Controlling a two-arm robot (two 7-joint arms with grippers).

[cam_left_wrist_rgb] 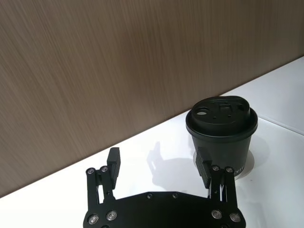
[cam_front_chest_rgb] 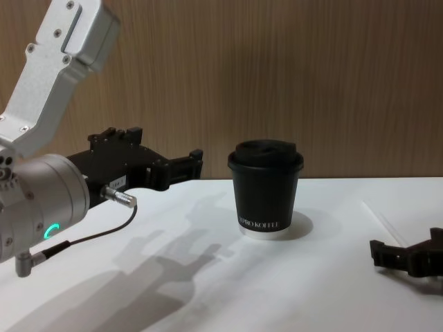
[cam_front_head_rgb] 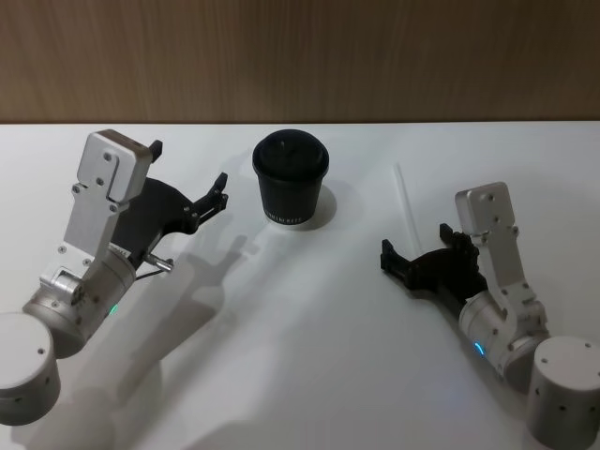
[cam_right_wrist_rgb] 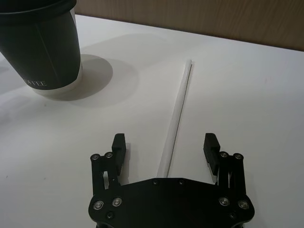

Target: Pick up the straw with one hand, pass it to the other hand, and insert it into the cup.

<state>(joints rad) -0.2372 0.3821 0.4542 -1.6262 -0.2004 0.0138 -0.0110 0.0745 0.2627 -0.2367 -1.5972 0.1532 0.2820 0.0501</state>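
Observation:
The black lidded cup (cam_front_head_rgb: 291, 178) stands upright at the table's back middle, also seen in the chest view (cam_front_chest_rgb: 266, 190). The thin white straw (cam_front_head_rgb: 405, 202) lies flat on the table to the cup's right. My right gripper (cam_front_head_rgb: 417, 242) is open at the straw's near end. In the right wrist view the straw (cam_right_wrist_rgb: 178, 111) runs between the spread fingers of the right gripper (cam_right_wrist_rgb: 165, 142), untouched. My left gripper (cam_front_head_rgb: 187, 171) hovers open to the left of the cup, holding nothing. From the left wrist, the cup (cam_left_wrist_rgb: 222, 133) stands just past one fingertip (cam_left_wrist_rgb: 203, 159).
The white table (cam_front_head_rgb: 309, 337) ends at a wooden wall (cam_front_head_rgb: 300, 56) just behind the cup. A thin black cable with a metal plug (cam_front_chest_rgb: 118, 197) hangs at the left wrist. Shadows of the left arm fall on the table in front of the cup.

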